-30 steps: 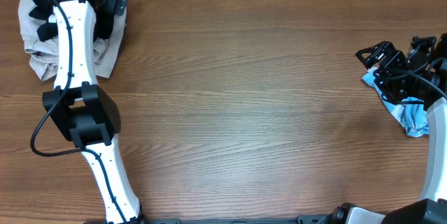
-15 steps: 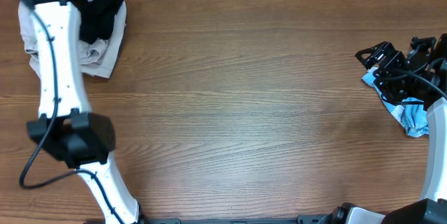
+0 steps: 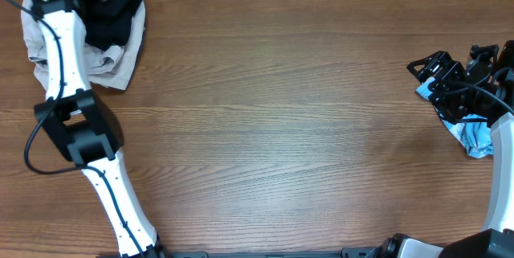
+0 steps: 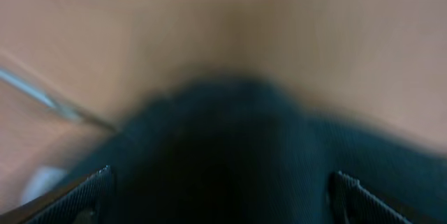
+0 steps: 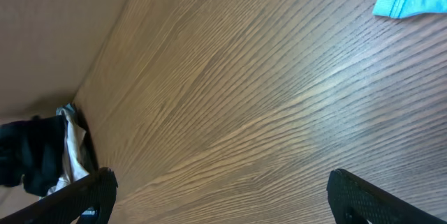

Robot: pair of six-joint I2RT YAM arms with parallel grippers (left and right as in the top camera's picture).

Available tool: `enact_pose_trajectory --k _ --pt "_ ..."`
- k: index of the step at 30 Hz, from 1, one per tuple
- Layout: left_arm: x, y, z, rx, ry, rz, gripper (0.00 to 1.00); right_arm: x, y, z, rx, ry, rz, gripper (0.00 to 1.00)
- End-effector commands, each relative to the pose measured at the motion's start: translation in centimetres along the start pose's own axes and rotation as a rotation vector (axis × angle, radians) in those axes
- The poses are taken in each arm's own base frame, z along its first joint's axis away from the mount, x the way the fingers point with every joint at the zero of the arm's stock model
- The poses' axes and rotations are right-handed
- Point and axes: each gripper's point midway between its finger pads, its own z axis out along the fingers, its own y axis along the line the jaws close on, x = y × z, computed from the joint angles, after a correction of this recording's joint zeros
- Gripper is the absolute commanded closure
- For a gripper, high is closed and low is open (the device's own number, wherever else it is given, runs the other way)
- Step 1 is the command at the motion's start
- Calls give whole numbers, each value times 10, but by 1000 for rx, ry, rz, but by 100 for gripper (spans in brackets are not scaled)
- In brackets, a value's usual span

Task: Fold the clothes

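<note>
Left fingers (image 4: 91,190) standing wide apart, blurred black garment (image 4: 230,147) filling space between; contact unclear. Right fingers (image 5: 360,195) standing wide over bare desk (image 5: 230,98), gripping nothing. Black garment lying on beige garment (image 3: 120,61) in upper left of overhead frame. Light blue garment (image 3: 475,136) sitting at right edge, beside right arm (image 3: 502,169).

Table (image 3: 281,113) with clothes.
Beige garment (image 3: 120,59) at 10 o'clock, black garment (image 3: 112,18) lying on it, left arm (image 3: 60,49) over both; light blue garment (image 3: 479,137) at 3 o'clock, partly under right arm (image 3: 502,178).
</note>
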Motion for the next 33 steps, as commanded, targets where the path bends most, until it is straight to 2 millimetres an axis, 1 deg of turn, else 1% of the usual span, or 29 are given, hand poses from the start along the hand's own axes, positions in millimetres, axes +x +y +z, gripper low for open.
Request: enact_pose_trajectory --k 1,2,3,4,5,6,7,8,10,11,13,15,18,19,21,22,23,24,25,27,28,29,30,31,32,33 --pt "76 -3 24 -16 218 -59 0 0 1 1 5 -2 -14 0" --pt "105 2 29 -49 302 -95 0 0 1 1 5 -2 -14 0" --pt "160 8 37 -81 449 -157 0 0 1 1 4 -1 -14 0" --pt "186 9 41 -85 512 -190 0 0 0 1 5 -1 -14 0" --pt "221 9 46 -84 592 -234 0 0 1 1 4 -1 -16 0" --pt "245 6 49 -62 646 -259 0 0 1 1 4 -1 -17 0" --pt "266 3 52 -33 688 -277 0 0 0 1 5 -1 -17 0" --pt "293 -4 56 6 739 -302 0 0 0 1 5 -1 -17 0" --pt "313 -7 59 22 776 -315 0 0 0 1 5 -1 -17 0" --pt "320 -8 60 23 788 -314 0 0 1 1 4 -1 -17 0" --pt "320 -8 61 32 782 -288 0 0 1 1 4 -1 -17 0" --pt "306 -5 63 38 746 -260 0 0 1 1 4 -2 -17 0" --pt "269 1 60 31 670 -251 0 0 1 1 3 -2 -21 0" --pt "234 7 52 25 611 -247 0 -2 3 -1 0 -9 -42 0" --pt "198 13 40 19 553 -243 0 -7 9 -7 -6 -26 -73 0" --pt "165 18 25 13 502 -239 0 -15 19 -18 -18 -59 -107 0" --pt "145 21 14 10 474 -239 0 -19 25 -24 -21 -77 -118 0" --pt "114 25 -5 5 425 -236 0 -28 38 -41 -26 -120 -153 0" --pt "80 29 -29 -1 370 -232 0 -33 50 -55 -35 -148 -186 0" --pt "37 33 -66 -9 292 -225 0 -38 65 -80 -32 -195 -217 0" --pt "22 34 -81 -12 263 -223 0 -40 74 -92 -39 -218 -234 0" --pt "4 36 -100 -15 228 -220 0 -41 81 -102 -46 -238 -249 0" --pt "-8 37 -113 -17 204 -217 0 -43 90 -115 -55 -264 -270 0" --pt "-24 38 -133 -21 169 -214 0 -43 97 -126 -64 -287 -284 0" --pt "-39 39 -152 -25 135 -211 0 -43 108 -141 -75 -320 -308 0" --pt "-49 39 -167 -28 110 -209 0 -43 115 -153 -85 -345 -326 0"
